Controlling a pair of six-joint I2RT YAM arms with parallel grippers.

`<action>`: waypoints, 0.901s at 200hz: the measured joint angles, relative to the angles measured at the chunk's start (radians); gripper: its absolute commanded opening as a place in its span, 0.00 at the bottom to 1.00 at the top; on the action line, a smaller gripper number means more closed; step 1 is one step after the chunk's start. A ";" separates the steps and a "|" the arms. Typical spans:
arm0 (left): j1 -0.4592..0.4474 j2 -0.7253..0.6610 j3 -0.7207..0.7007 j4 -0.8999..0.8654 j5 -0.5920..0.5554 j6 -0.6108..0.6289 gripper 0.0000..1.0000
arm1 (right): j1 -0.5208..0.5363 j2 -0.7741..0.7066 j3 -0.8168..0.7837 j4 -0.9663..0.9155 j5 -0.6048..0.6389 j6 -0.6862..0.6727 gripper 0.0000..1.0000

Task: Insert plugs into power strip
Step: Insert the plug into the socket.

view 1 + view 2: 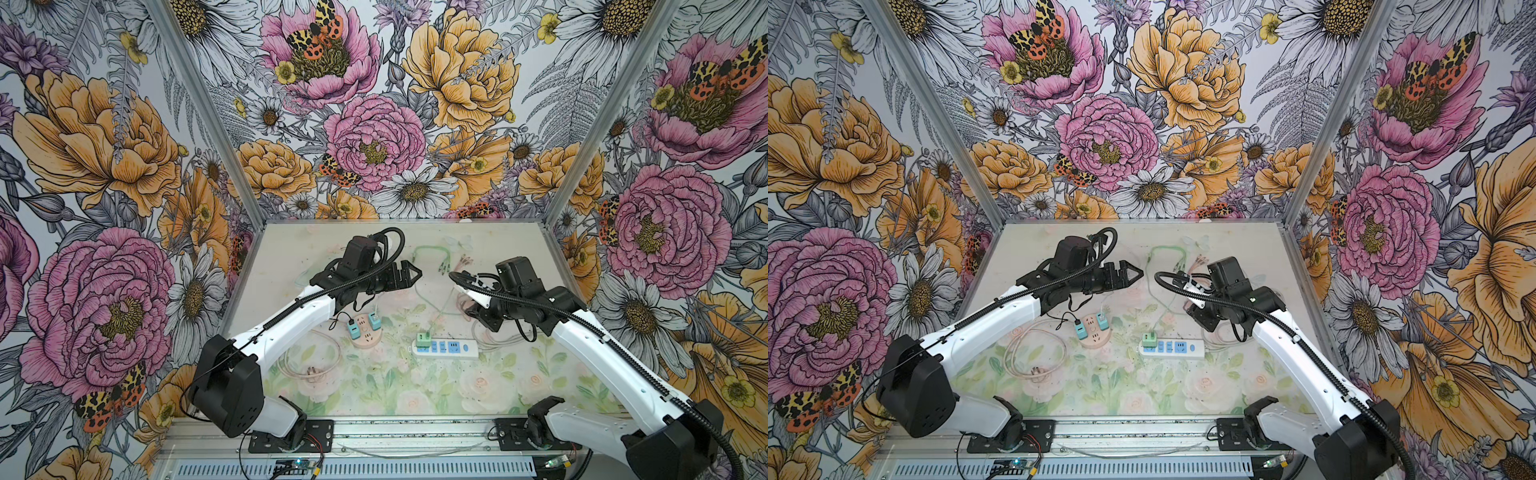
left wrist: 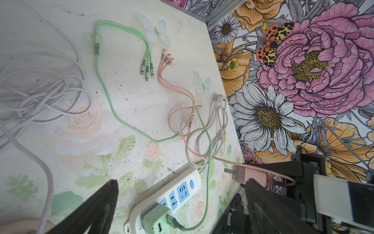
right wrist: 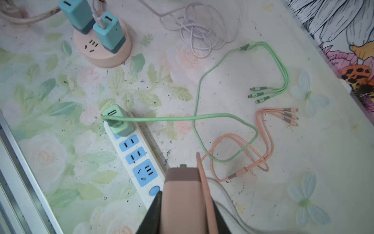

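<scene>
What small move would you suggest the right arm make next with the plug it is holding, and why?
Probably shift the right end effector so the pink-brown plug sits over a free blue socket on the white power strip, then lower it. The plug is gripped near the strip's switch end, its prongs not in any socket; only the green plug is seated there.

The round socket [image 1: 368, 339], two plugs [image 1: 354, 331] on it, sits mid-frame, left of the power strip [image 1: 468, 351], which has one plug [image 1: 423, 338] in its left end.
</scene>
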 measured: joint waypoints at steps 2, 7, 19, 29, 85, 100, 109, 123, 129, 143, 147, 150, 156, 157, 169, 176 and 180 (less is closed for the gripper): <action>0.000 0.003 0.002 -0.001 0.001 0.002 0.99 | 0.000 0.000 0.004 -0.010 -0.001 -0.004 0.00; 0.001 0.011 0.006 -0.003 0.005 0.009 0.99 | 0.000 0.002 0.014 -0.033 -0.006 -0.012 0.00; 0.005 0.032 0.016 -0.004 0.014 0.023 0.99 | 0.002 0.014 0.050 -0.090 -0.012 -0.032 0.00; 0.010 0.046 0.021 -0.004 0.025 0.030 0.99 | 0.010 0.034 0.080 -0.129 -0.012 -0.043 0.00; 0.030 0.095 0.023 0.018 0.088 0.046 0.99 | 0.081 0.173 0.101 -0.235 -0.042 -0.108 0.00; 0.031 0.101 0.023 0.026 0.102 0.049 0.99 | 0.083 0.200 0.101 -0.246 -0.048 -0.126 0.00; 0.031 0.103 0.023 0.028 0.110 0.051 0.99 | 0.084 0.216 0.101 -0.249 -0.050 -0.135 0.00; 0.031 0.103 0.023 0.032 0.117 0.053 0.99 | 0.088 0.253 0.102 -0.252 -0.049 -0.150 0.00; 0.032 0.103 0.023 0.032 0.121 0.053 0.99 | 0.092 0.271 0.102 -0.253 -0.047 -0.156 0.00; 0.036 0.103 0.023 0.038 0.129 0.052 0.99 | 0.099 0.315 0.102 -0.251 -0.035 -0.170 0.00; 0.038 0.103 0.023 0.040 0.132 0.052 0.99 | 0.101 0.327 0.101 -0.248 -0.032 -0.175 0.00; 0.039 0.103 0.023 0.042 0.133 0.052 0.99 | 0.101 0.335 0.102 -0.247 -0.029 -0.178 0.00; 0.042 0.103 0.022 0.047 0.138 0.052 0.99 | 0.103 0.344 0.102 -0.242 -0.025 -0.184 0.00; 0.043 0.103 0.022 0.047 0.139 0.052 0.99 | 0.103 0.346 0.102 -0.241 -0.024 -0.185 0.00; 0.049 0.104 0.020 0.061 0.148 0.051 0.99 | 0.103 0.353 0.101 -0.229 -0.016 -0.195 0.00; 0.053 0.104 0.017 0.069 0.154 0.050 0.99 | 0.103 0.356 0.102 -0.223 -0.012 -0.200 0.00; 0.056 0.105 0.014 0.075 0.158 0.048 0.99 | 0.103 0.358 0.102 -0.219 -0.010 -0.204 0.00</action>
